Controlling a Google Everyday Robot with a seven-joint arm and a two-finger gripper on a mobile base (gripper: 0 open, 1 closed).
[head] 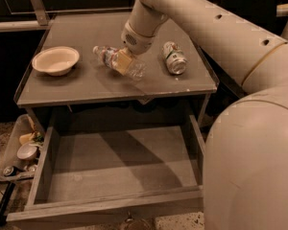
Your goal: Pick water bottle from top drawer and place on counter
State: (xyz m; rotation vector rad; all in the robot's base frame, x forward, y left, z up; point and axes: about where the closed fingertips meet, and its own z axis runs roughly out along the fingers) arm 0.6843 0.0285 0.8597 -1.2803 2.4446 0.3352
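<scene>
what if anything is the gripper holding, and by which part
The gripper is at the middle of the water bottle lying on the counter; a real grip cannot be told.

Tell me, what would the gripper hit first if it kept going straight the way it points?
The water bottle: the gripper points down onto it as it lies on the counter, seemingly touching it, though depth is hard to judge.

The counter (86,87) over the open top drawer (110,207).
On it: bowl (55,60) left, water bottle (105,55) middle under the gripper (123,61), can (174,57) right.
</scene>
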